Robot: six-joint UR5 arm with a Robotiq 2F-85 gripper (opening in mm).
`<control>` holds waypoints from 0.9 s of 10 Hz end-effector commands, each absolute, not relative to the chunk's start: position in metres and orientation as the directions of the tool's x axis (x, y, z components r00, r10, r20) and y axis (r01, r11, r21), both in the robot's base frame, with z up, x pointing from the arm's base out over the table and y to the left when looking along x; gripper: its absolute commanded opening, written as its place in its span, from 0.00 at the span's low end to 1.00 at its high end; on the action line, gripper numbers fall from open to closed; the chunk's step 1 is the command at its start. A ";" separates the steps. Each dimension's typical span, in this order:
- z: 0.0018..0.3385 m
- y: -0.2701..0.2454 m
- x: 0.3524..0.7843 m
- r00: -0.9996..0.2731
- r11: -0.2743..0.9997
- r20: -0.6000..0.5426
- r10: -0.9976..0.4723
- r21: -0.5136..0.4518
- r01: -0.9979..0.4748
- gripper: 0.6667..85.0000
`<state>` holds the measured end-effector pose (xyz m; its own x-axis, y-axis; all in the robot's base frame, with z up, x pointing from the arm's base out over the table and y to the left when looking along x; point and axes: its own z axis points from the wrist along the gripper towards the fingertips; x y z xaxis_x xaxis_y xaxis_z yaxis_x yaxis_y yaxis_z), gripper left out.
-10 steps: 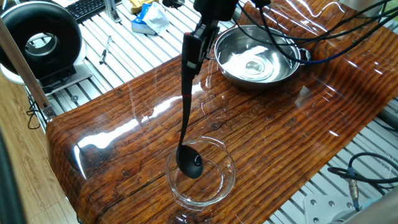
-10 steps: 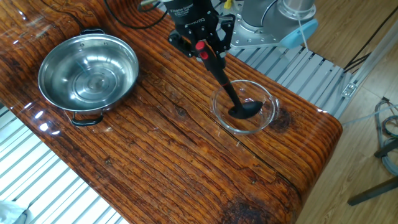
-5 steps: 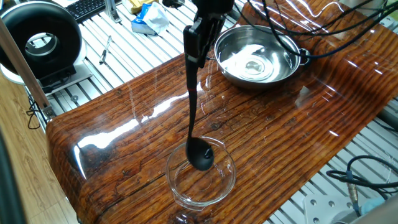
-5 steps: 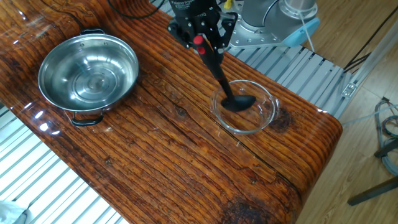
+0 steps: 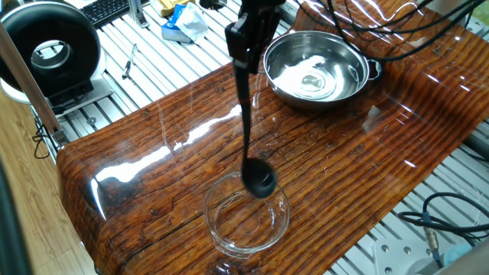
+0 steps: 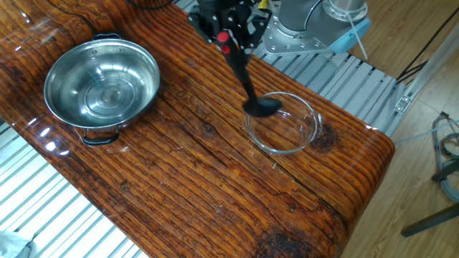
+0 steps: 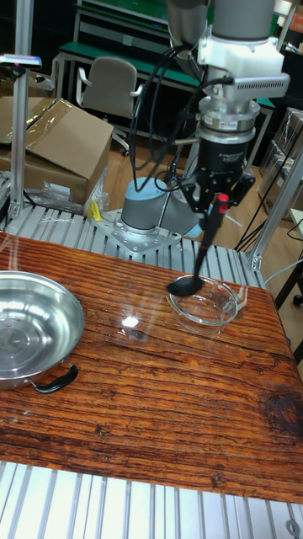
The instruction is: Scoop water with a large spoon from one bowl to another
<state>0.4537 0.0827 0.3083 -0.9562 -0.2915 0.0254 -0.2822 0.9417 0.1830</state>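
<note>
Two bowls sat well apart on the wooden table (image 6: 215, 186): the steel bowl (image 6: 101, 82) toward the left end in the other fixed view, the clear glass bowl (image 6: 282, 122) toward the right end, near the robot's base. The step in hand looked like the lift-out after a pour, judged from the ladle (image 6: 244, 79) hanging with its cup at the glass bowl's rim and clear of the bottom. In the tall fixed view the cup (image 7: 182, 286) hung at the bowl's left rim, level with it or slightly above; in one fixed view it overlapped the far rim. Whether the cup was touching the glass could not be told. Water showed as a shiny pool in the steel bowl (image 5: 317, 67); any water in the glass bowl (image 5: 246, 215) was too clear to make out.

The next move, as a judgement, called for raising the cup free of the rim, carrying it across the table to the steel bowl, then dipping and tilting it for another scoop without knocking either rim.

The gripper (image 7: 218, 195) pointed downward and its fingers were pinching the ladle's handle just by the red tip, closed tight onto the thin shaft, with the handle slanting down to the cup. They touched nothing else.
</note>
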 end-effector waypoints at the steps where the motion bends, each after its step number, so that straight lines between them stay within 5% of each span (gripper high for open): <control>1: 0.314 0.041 0.454 -0.950 0.951 0.058 -0.307 0.069 -0.303 0.00; 6: 0.283 -0.018 0.454 -0.972 0.972 0.050 -0.229 -0.043 -0.231 0.00; 9: 0.249 -0.020 0.457 -0.980 0.981 0.021 -0.196 0.013 -0.196 0.00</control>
